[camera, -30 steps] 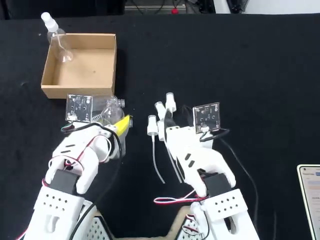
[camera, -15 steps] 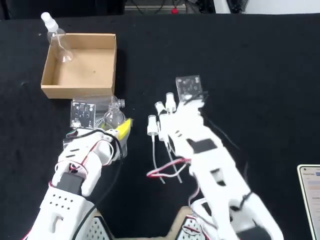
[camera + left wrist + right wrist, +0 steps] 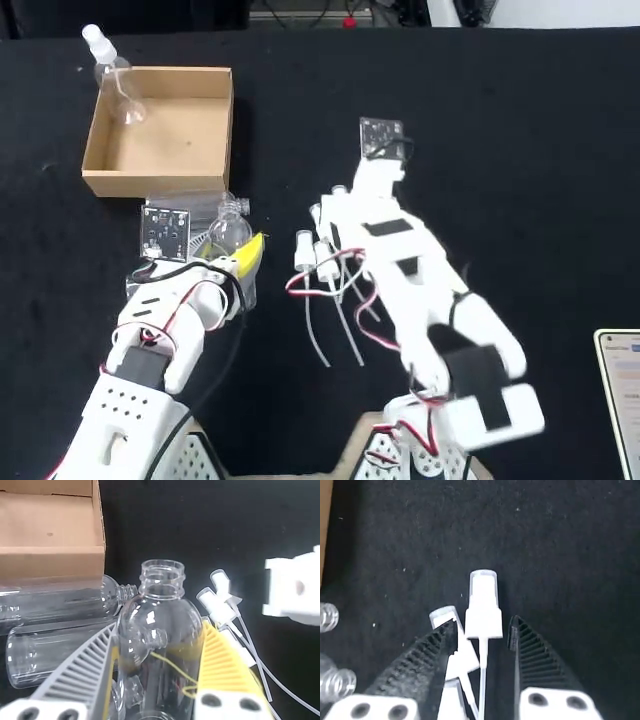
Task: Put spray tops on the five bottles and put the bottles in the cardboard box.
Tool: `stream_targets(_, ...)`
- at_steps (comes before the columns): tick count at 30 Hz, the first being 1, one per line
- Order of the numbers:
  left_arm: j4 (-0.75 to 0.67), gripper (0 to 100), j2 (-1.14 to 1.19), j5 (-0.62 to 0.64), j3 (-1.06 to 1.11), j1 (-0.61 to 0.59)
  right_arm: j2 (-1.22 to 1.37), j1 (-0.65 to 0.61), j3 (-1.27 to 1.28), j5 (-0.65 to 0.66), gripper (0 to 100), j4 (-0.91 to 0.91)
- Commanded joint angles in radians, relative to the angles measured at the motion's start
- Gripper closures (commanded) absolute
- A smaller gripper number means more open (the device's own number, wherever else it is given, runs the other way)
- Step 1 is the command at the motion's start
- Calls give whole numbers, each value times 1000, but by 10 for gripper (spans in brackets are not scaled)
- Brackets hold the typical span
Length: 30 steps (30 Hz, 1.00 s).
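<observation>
**A:** From above, what's just moved?

**B:** The right arm. A second ago it was already reaching out, only higher up. Now it's stretched out over the spray tops [image 3: 320, 250] on the black surface [image 3: 520, 150], with the right claw [image 3: 338, 200] down among them. The left arm has hardly budged.

**A:** And the left claw?

**B:** The left claw [image 3: 232, 250] is clamped on an open bottle [image 3: 228, 228], held upright just on the near side of the cardboard box [image 3: 175, 140]. A capped bottle [image 3: 112, 75] already leans in the box's far left corner.

**A:** What about from the left wrist?

**B:** The grip is plain there. The grey and yellow fingers [image 3: 85, 665] press either side of the open bottle [image 3: 162, 630], and its neck is bare. Two spare bottles [image 3: 50, 600] lie on their sides to its left, against the box's near wall. The spray tops lie close on its right.

**A:** And the right wrist?

**B:** The right claw [image 3: 482, 630] is part open. One spray top [image 3: 482, 605] lies between the jaws, not pinched yet, and another sits just beside it.

**A:** So what does that mean?

**B:** I'd say it's lined up to pick that top and bring it to the bare neck. By my count one bottle of five is done, and four tops are still loose.
</observation>
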Motion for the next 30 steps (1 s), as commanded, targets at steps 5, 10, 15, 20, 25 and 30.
stream_targets(5,-21,884,-12,11,-7,10,90,15,-131,-2,824,-21)
stream_targets(10,-21,884,-12,8,-7,10,176,18,-193,26,824,15)
stream_targets(15,-20,884,-12,6,-5,8,229,18,-323,133,829,241)
stream_targets(20,-20,884,-12,5,-2,8,314,26,-412,218,910,325)
stream_targets(25,-25,884,-12,5,15,8,325,98,-481,218,982,433)
stream_targets(30,-25,884,-12,5,15,8,245,216,-593,304,972,689)
